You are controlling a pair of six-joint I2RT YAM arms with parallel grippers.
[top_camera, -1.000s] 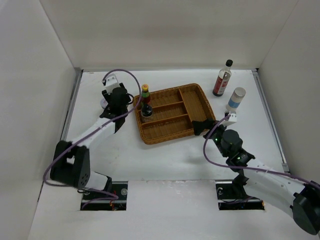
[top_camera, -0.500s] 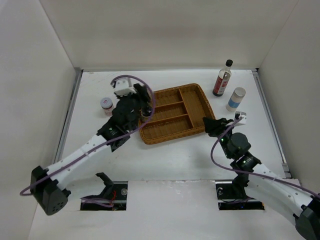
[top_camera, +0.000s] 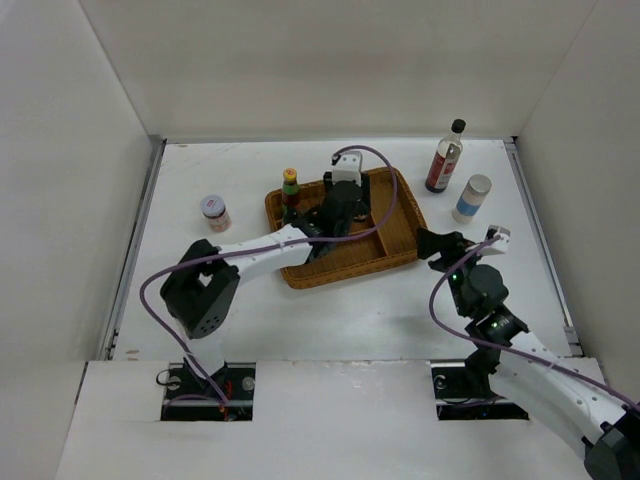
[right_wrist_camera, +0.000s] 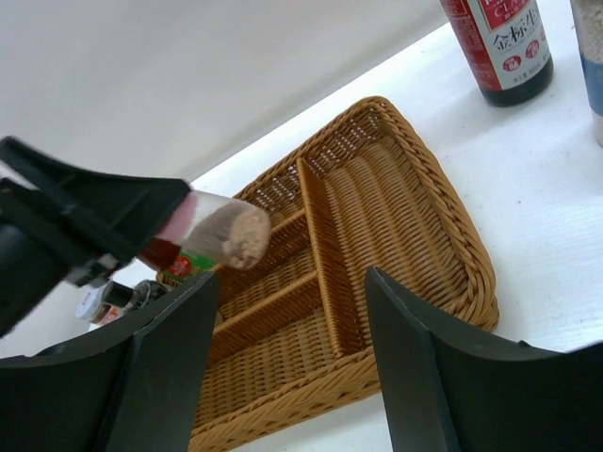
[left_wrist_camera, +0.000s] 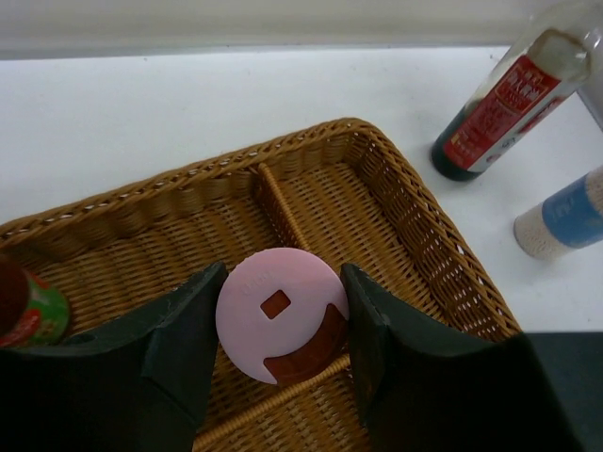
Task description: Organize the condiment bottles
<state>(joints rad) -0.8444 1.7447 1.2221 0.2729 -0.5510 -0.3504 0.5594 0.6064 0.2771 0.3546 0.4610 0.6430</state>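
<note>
Pink-lidded jar (left_wrist_camera: 278,306): squeezed tight in left gripper (left_wrist_camera: 281,282), body hidden under round smooth lid | bumpy woven wicker tray (left_wrist_camera: 415,235) right below | yellow-capped bottle (left_wrist_camera: 28,315): cut off, left of gripper | right gripper (right_wrist_camera: 290,280): spread wide apart

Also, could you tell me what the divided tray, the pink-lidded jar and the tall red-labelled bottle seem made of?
The divided tray is brown woven wicker or rattan, matte; the strand weave shows plainly. The pink-lidded jar has a smooth matte lid, probably plastic, and a clear body, glass or plastic. The tall red-labelled bottle is transparent and glossy with dark liquid inside: glass or clear plastic.
</note>
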